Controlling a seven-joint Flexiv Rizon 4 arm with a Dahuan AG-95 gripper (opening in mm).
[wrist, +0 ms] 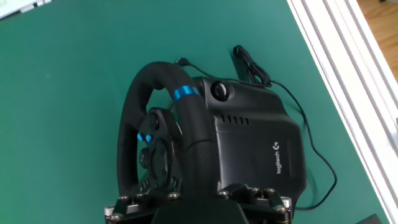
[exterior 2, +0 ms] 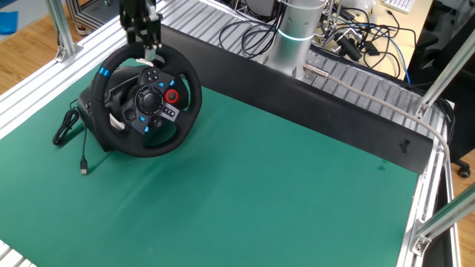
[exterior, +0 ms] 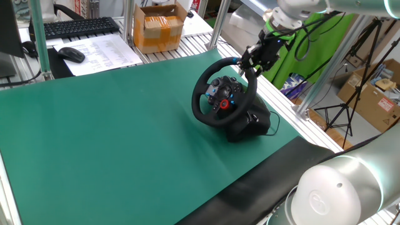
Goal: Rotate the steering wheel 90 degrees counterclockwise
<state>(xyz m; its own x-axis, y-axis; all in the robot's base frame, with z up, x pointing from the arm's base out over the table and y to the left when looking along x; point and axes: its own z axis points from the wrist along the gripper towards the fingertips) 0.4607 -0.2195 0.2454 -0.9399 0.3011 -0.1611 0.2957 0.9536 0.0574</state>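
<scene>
The steering wheel (exterior: 224, 92) stands tilted on its black base (wrist: 258, 144) near one edge of the green mat (exterior: 112, 137), its blue stripe (exterior 2: 103, 72) high on the rim (well off to one side of the top). The gripper (exterior: 251, 65) sits at the upper rim beside that stripe, with its jaws open. A thin black cable (exterior 2: 73, 130) trails from the base across the mat.

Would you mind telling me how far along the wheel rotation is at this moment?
Done: the pincer has reached the top of the steering wheel rim, beside the blue stripe. In hand: it looks to be at or on the rim there, with its jaws open. Left: the rest of the quarter turn counterclockwise; the stripe sits well off to one side of the top, so the wheel looks partly turned already.
</scene>
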